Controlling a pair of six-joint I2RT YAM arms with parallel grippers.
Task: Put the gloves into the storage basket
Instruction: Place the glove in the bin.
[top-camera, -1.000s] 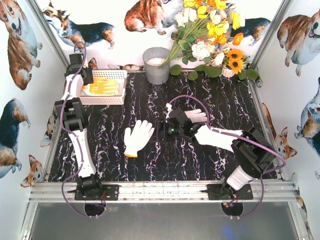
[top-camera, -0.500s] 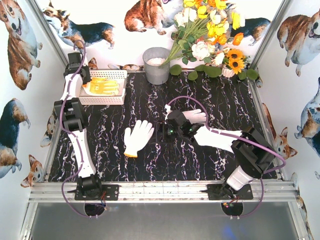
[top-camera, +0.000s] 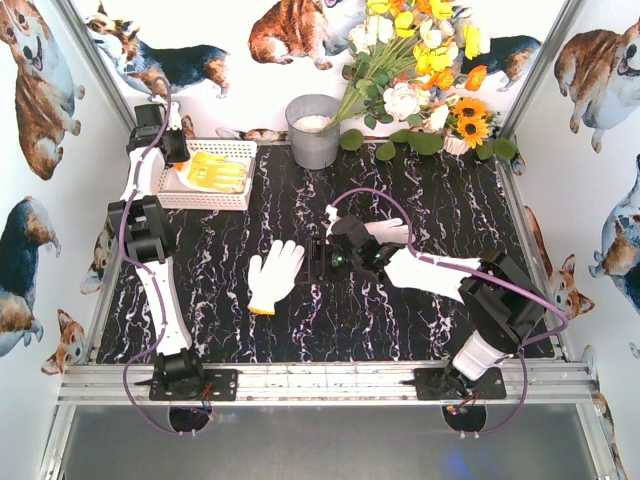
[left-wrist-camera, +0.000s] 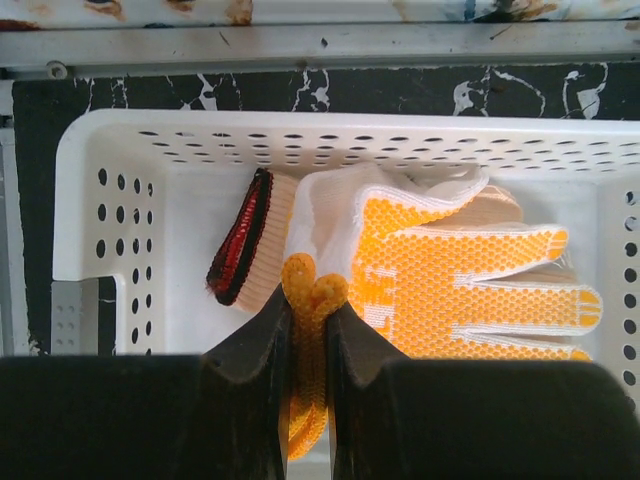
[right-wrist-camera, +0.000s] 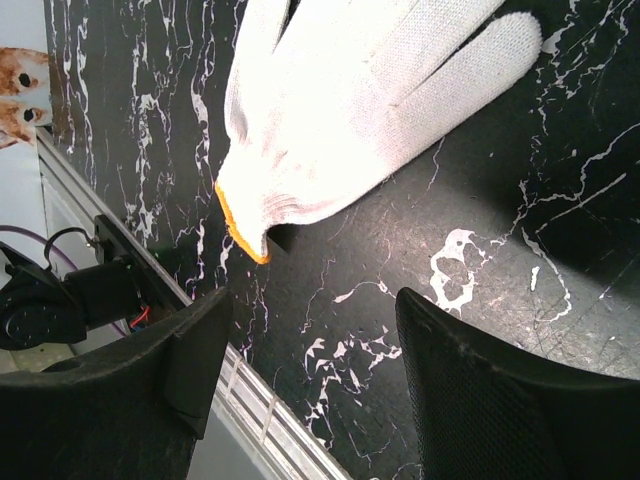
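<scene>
So the left gripper (left-wrist-camera: 305, 310) is hanging over the storage basket (left-wrist-camera: 300, 125) at the table's far left corner. Its jaws are pressed together, pinching an orange fold of the yellow-palmed glove (left-wrist-camera: 470, 280). That glove is lying inside the basket next to a cuff with a dark red edge (left-wrist-camera: 238, 250). The right gripper (right-wrist-camera: 310, 305) is hovering with its fingers spread wide, just beside the white glove (right-wrist-camera: 350, 110) that's lying flat near the middle of the table (top-camera: 250, 335). Another white glove (top-camera: 392, 231) is peeking out from behind the right arm, which is partly covering it. The grey bucket (top-camera: 313, 130) and flowers (top-camera: 420, 70) are sitting along the far edge.
</scene>
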